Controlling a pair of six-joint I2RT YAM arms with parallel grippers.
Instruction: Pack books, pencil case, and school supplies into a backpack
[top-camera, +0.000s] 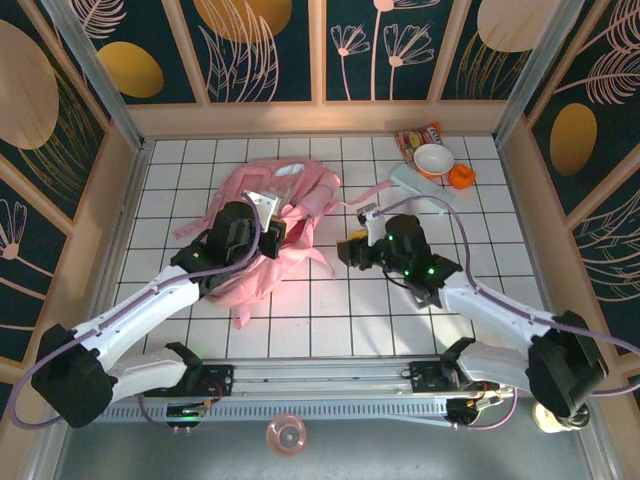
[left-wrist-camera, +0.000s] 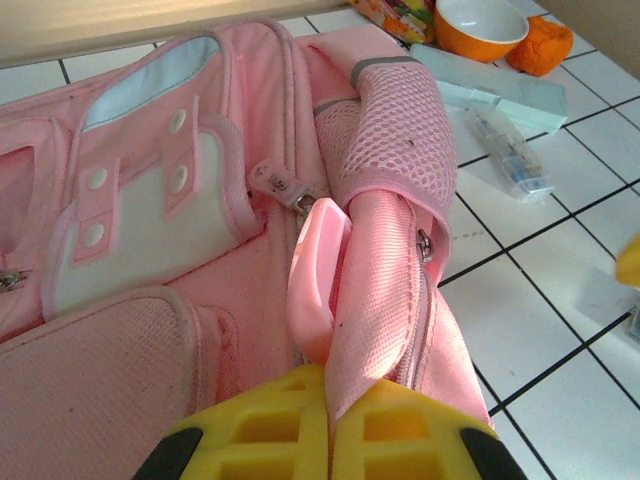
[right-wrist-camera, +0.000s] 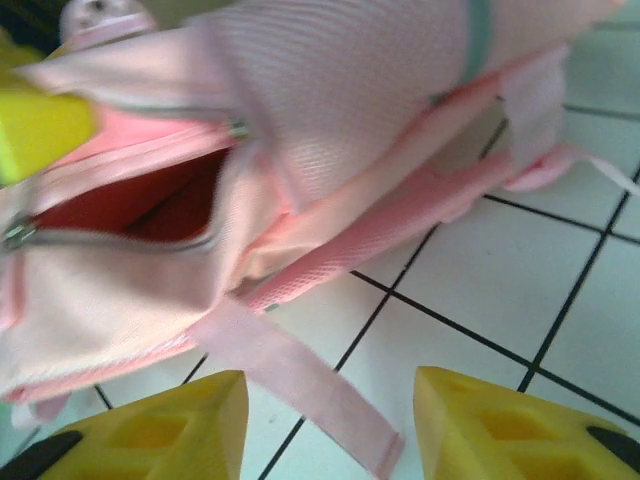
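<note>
White-tiled surface (top-camera: 330, 310) is carrying everything. The left tool (left-wrist-camera: 328, 425) is clamping the backpack (left-wrist-camera: 150, 200) edge beside its zipper, and the right tool (right-wrist-camera: 330, 430) is hanging apart, empty, near the gaping mouth. Well apart, the pencil case (left-wrist-camera: 500, 88) is lying unpacked; packing looks barely begun.

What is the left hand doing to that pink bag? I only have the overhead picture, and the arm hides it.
Observer: From the left wrist camera, the left hand is shut on a fold of the backpack, beside its zip.
Operator: And the right hand?
Observer: Its wrist camera shows the right hand open over the tiles, a pink strap lying between its fingers.
Operator: Is the bag open?
Observer: Yes, the zip gapes there, showing a dark red inside.
</note>
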